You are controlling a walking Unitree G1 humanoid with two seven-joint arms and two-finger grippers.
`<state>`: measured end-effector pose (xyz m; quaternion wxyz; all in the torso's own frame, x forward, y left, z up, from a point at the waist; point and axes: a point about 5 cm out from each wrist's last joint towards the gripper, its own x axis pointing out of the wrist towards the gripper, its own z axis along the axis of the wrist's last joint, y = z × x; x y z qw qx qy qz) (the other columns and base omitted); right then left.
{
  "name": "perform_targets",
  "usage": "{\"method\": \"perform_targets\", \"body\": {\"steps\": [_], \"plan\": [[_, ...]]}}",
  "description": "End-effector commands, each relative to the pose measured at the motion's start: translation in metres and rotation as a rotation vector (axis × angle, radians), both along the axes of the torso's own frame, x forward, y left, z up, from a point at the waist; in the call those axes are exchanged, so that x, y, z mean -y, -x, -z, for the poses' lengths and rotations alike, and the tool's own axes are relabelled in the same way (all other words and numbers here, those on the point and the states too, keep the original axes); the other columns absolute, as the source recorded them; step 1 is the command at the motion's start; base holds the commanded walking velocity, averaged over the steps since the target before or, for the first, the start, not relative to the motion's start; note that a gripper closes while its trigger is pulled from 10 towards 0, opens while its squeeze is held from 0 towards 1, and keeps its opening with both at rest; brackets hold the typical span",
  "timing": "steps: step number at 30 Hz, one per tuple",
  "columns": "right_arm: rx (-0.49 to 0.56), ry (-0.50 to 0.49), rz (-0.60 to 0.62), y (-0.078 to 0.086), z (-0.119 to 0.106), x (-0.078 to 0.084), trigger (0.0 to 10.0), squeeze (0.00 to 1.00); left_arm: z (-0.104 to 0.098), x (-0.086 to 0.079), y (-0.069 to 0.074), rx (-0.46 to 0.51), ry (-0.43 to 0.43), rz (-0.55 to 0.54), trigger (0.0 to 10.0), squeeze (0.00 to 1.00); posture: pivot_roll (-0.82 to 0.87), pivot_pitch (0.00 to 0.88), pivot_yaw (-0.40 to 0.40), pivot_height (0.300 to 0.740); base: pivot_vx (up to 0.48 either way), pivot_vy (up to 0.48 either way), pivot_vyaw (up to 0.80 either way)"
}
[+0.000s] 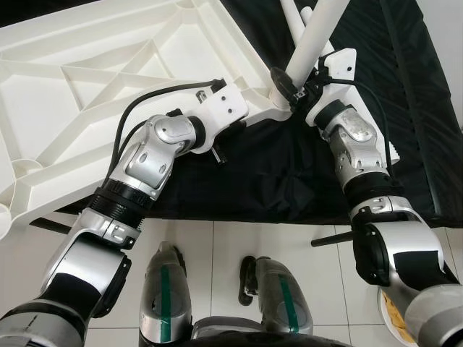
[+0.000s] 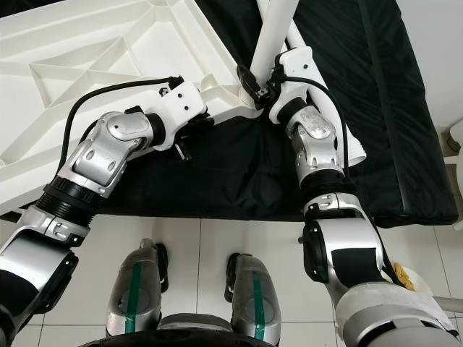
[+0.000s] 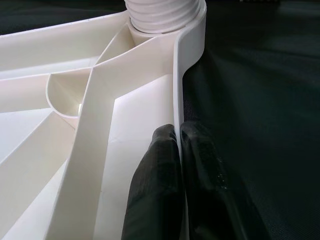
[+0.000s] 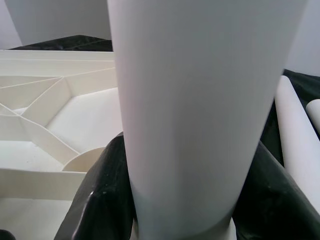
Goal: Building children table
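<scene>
While the left gripper [image 3: 176,165] pinches the ribbed white plastic tabletop's [image 1: 87,87] rim, the right gripper [image 1: 289,85] clasps the smooth white tubular leg [image 1: 315,36]; both parts seem light, stiff, probably slippery.

Both silver arms reach forward, elbows bent. The left gripper [image 3: 176,165] pinches the tabletop's rim [image 3: 176,90] (fingers nearly together); the right gripper [image 1: 286,83] clasps the white leg [image 1: 315,36].

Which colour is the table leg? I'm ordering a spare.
White; the table leg shows best in the right wrist view.
</scene>
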<state>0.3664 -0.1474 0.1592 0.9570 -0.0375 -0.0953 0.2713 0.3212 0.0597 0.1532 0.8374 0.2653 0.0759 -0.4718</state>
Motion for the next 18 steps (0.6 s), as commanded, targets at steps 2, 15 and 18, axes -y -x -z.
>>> {"method": "perform_targets", "body": {"steps": [2, 15, 18], "plan": [[0.0, 0.026, 0.01, -0.0015, 0.0003, 0.0048, 10.0, 0.0, -0.0086, 0.0042, 0.0024, 0.057, 0.02, 0.023, 10.0, 0.0, 0.07, 0.054, -0.043, 0.74, 0.0, 0.0, 0.0], [-0.011, -0.042, 0.033, 0.001, 0.0033, -0.0022, 10.0, 0.0, -0.0099, 0.0043, 0.0034, 0.061, 0.026, 0.02, 10.0, 0.0, 0.07, 0.069, -0.047, 0.74, 0.0, 0.0, 0.0], [-0.003, -0.048, 0.042, 0.0017, 0.0029, -0.0038, 10.0, 0.0, -0.0101, 0.0044, 0.0034, 0.061, 0.027, 0.02, 10.0, 0.0, 0.07, 0.071, -0.047, 0.74, 0.0, 0.0, 0.0]]}}
